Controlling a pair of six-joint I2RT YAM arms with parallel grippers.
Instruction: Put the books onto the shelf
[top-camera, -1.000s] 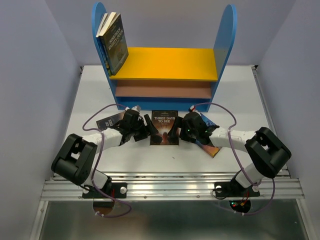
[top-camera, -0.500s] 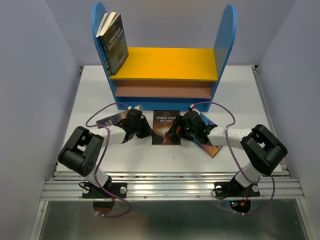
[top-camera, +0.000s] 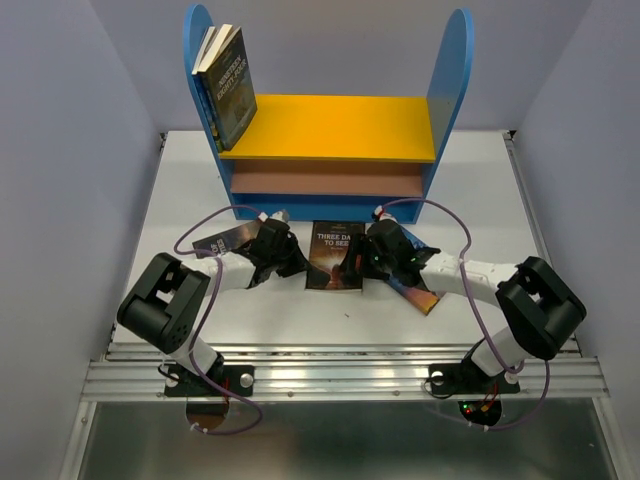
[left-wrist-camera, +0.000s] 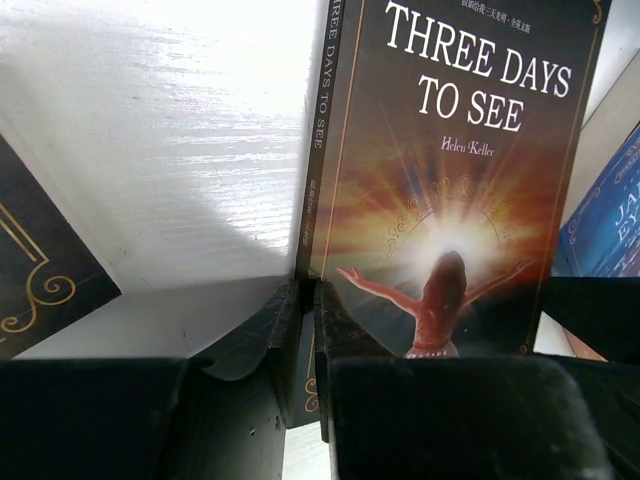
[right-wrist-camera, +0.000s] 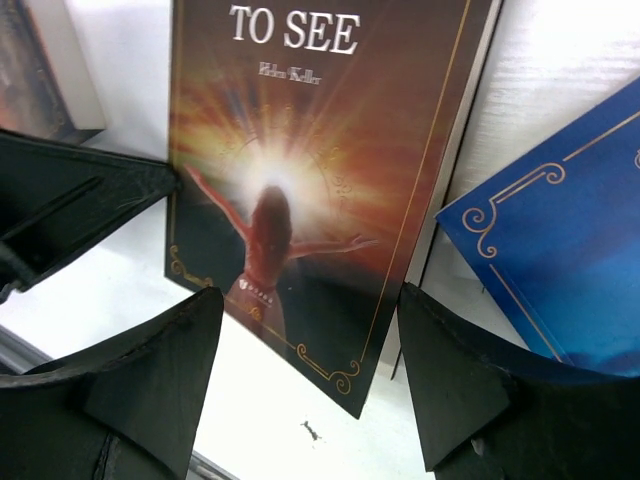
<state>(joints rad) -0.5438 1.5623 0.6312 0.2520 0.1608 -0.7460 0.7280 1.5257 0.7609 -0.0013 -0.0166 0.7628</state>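
Left pincer (left-wrist-camera: 305, 300) has clamped Three Days to See (top-camera: 336, 257); right pincer (right-wrist-camera: 310, 300) gapes; shelf (top-camera: 330, 125) holds leaning books (top-camera: 228, 85).

Book (left-wrist-camera: 450, 200) cover: glossy paper. Table (left-wrist-camera: 180, 150): white, faint grain, sheen. Gripper fingers (right-wrist-camera: 150, 370): matt black plastic. Shelf (top-camera: 330, 125): smooth painted boards.

Left fingers (top-camera: 296, 263) and right fingers (top-camera: 353, 265) flank the book (top-camera: 334, 255).
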